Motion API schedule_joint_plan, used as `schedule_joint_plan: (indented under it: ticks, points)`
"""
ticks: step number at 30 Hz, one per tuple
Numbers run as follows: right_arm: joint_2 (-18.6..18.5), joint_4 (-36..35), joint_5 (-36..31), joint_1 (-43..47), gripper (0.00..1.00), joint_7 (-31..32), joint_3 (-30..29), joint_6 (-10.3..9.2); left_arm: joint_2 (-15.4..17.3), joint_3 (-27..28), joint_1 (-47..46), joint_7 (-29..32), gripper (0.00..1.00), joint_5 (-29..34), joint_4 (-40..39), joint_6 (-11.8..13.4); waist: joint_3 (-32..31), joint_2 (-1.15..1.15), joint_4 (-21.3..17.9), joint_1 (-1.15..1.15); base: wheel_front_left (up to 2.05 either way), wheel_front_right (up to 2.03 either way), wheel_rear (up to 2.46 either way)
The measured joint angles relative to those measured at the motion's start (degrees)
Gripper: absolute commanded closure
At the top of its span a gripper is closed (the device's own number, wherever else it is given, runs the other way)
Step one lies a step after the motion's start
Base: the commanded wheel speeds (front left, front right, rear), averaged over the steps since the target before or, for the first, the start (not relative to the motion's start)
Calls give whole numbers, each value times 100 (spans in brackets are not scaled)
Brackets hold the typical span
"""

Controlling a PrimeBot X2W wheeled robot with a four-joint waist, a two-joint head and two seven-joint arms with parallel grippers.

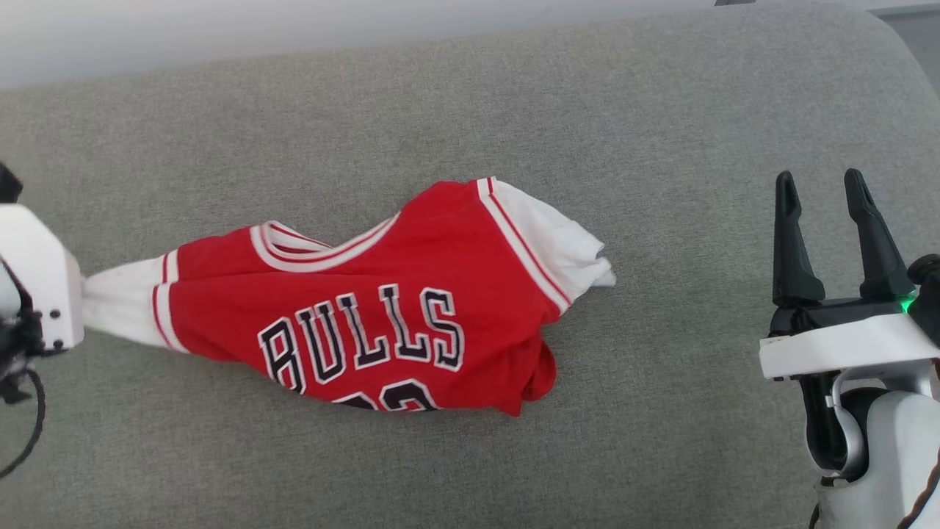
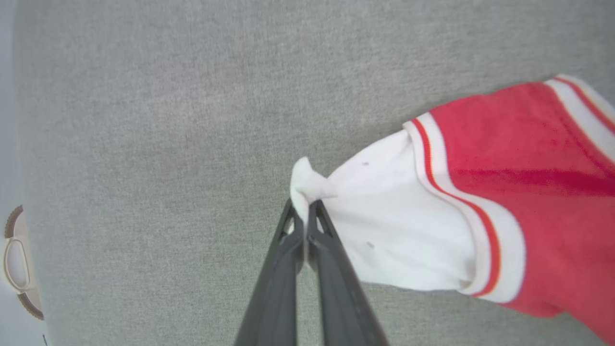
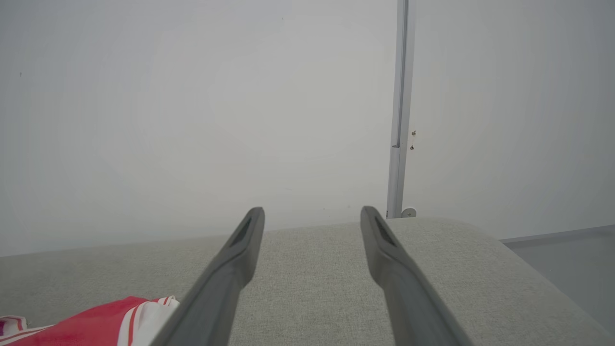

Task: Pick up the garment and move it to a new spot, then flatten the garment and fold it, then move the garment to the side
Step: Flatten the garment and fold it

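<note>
white casings point(image 1: 837, 354), long black fingers point(image 1: 792, 250), green light point(image 1: 908, 304), looping black cable point(image 1: 38, 411)

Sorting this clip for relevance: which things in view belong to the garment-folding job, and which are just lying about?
Belongs to the job:
- red BULLS jersey
- left end effector, shut on the jersey's white sleeve
- right end effector, open, apart from the jersey

Just there:
- grey fabric cushion under the jersey
- white wall
- vertical rail on the wall

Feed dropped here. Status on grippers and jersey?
Left gripper shut on jersey, white edge. Right gripper open, apart from it. Jersey crumpled on grey cushion. Nothing blocking.
</note>
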Motion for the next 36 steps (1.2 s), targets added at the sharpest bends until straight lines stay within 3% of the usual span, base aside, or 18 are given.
schedule_joint_plan:
  ticks: [4, 5, 6, 7, 15, 24, 36]
  points:
    - [-1, 29, 3, -36, 0, 3, 3, 0, -138, 19, 141, -100, 100, -78, 374, 25, 8, 0, -14, 0, 0, 0, 0]
    - [-1, 36, 5, -36, 0, 29, 8, 0, -186, 22, 181, -144, 84, -98, 431, 24, 6, 0, -11, 0, 0, 0, 0]
    - [-1, 46, 10, -35, 0, 43, 10, 0, -222, 25, 215, -216, 52, -122, 477, -4, 1, 0, -7, 0, 0, 0, 0]
    - [-1, 54, 19, -34, 0, 57, 15, 0, -260, 63, 235, -338, 0, -138, 511, -21, -9, 0, 2, 0, 0, 0, 0]
    - [-10, 56, 16, 88, 0, 270, 122, -1, -426, 264, 470, -812, 0, -419, 478, -178, -219, 0, 119, 0, 0, 0, 0]
    - [-105, -105, 27, 188, 0, 476, 255, 0, -412, 79, 563, -556, 0, -388, 345, -220, -457, 0, 354, 0, 0, 0, 0]
    - [-323, -409, 52, 98, 0, 768, 510, 0, -656, -68, -211, -202, 0, -345, 1188, -229, -175, 0, 356, 0, 0, 0, 0]
